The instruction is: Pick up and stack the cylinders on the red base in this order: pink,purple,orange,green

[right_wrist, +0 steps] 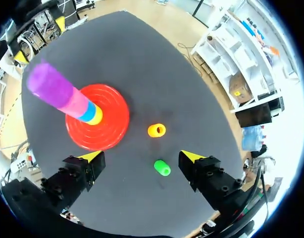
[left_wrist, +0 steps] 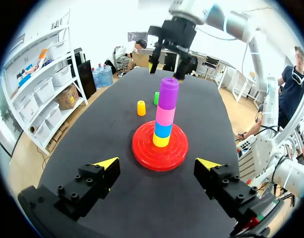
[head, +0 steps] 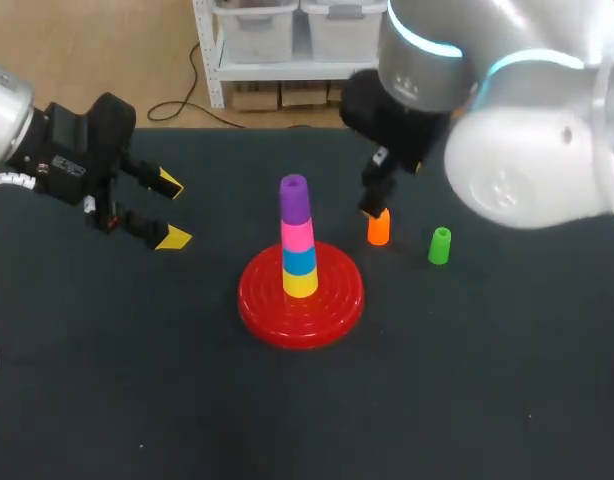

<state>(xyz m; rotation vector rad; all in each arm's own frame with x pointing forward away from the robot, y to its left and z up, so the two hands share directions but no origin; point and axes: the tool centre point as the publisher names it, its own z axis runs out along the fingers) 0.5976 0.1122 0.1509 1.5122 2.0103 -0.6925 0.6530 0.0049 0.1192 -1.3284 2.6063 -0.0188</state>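
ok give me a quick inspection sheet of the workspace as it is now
surface: dark table
job's things: red base carries a stack, yellow, blue, pink, purple from the bottom; orange cylinder and green cylinder stand loose beside it
clutter: nothing seen
tools: left tool open, empty, away from the base; right tool open, empty, above the orange cylinder
cables: nothing seen on the table
surroundings: nobody reaching over

One red base (head: 332, 305), one yellow cylinder (head: 300, 284), one blue cylinder (head: 299, 260), one pink cylinder (head: 297, 234), one purple cylinder (head: 294, 197), one orange cylinder (head: 378, 228), one green cylinder (head: 439, 246), six cylinders in all, two grippers, left gripper (head: 172, 210) and right gripper (right_wrist: 141, 156), one table (head: 487, 400)
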